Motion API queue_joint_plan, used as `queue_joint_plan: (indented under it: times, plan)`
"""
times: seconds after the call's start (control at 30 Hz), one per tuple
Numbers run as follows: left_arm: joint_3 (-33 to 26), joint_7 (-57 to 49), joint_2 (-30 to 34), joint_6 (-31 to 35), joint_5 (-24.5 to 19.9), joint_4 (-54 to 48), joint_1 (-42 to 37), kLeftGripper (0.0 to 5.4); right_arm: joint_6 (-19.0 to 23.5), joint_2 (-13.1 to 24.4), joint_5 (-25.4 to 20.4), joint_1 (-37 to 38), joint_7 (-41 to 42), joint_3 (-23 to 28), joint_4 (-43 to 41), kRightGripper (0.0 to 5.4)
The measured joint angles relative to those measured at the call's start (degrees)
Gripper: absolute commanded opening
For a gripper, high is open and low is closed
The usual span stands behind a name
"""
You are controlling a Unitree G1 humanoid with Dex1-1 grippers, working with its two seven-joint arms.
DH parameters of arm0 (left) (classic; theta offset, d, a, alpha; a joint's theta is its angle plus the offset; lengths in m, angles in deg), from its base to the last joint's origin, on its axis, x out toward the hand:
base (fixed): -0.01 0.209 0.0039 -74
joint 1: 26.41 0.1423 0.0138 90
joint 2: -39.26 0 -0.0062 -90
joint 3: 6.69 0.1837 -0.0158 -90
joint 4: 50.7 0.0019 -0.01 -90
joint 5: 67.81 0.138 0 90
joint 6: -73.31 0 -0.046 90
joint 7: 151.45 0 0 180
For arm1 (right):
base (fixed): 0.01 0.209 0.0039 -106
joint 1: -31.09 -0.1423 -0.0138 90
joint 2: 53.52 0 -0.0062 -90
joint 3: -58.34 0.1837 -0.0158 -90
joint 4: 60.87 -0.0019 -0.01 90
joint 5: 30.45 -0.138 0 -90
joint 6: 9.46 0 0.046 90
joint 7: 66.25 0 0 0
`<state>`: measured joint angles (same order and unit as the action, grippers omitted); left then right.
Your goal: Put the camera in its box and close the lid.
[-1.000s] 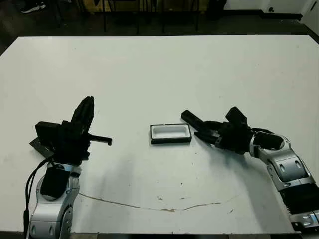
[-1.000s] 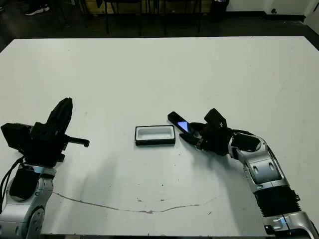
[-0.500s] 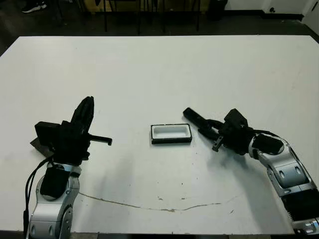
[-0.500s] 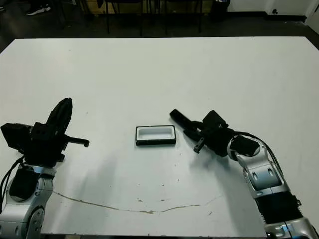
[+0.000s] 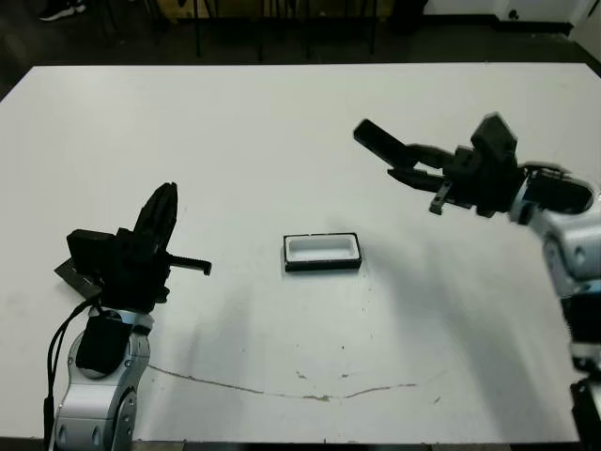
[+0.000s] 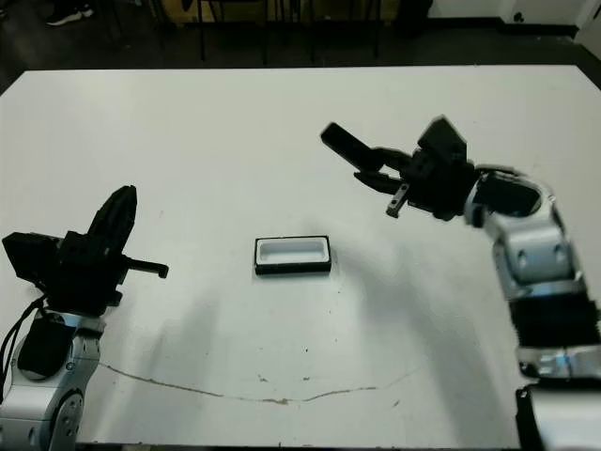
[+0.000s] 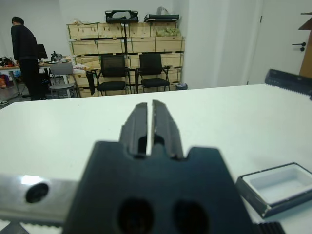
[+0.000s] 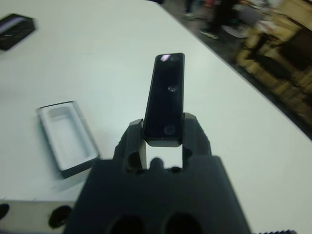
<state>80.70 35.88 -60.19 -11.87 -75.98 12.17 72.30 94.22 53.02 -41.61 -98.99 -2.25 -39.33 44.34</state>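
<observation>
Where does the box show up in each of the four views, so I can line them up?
Left eye view: the box lies open mid-table, below the raised right gripper.
Right eye view: same spot, mid-table.
Left wrist view: at one edge, white lining showing.
Right wrist view: beside the gripper's fingers, on the table.
Shared landmark: the box's white lining.

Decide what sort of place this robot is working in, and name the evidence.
Probably a lab or workshop storeroom: beyond the wide white table stand shelves of stacked pale wooden crates, two black office chairs and a person in dark clothes at a desk.
</observation>
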Motion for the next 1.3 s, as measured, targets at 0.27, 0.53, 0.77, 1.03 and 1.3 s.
queue_joint_plan:
  times: [0.27, 0.53, 0.77, 1.03, 1.3]
  plan:
    - [0.04, 0.01, -0.01, -0.18, 0.11, 0.04, -0.09, 0.0, -0.36, 0.57, 5.41, -10.03, 12.78, -9.08, 7.74, 0.49]
    - [0.1, -0.04, -0.01, -0.59, 0.24, 0.1, 0.01, 0.0, -2.36, -0.6, 8.52, -13.48, 22.0, -14.62, 11.16, 0.49]
    - [0.1, -0.01, -0.01, -0.63, 0.14, 0.26, 0.15, 0.0, -1.32, -2.96, 7.83, -13.4, 26.51, -15.61, 13.1, 0.49]
    - [0.12, -0.04, -0.01, -1.11, 0.16, 0.41, 0.43, 0.0, -3.6, -3.91, 9.16, -13.27, 27.6, -17.38, 17.5, 0.49]
    - [0.2, -0.03, -0.03, -1.14, 0.14, 0.41, 0.56, 0.0, -7.57, -4.91, 12.01, -13.28, 27.5, -18.18, 20.79, 0.49]
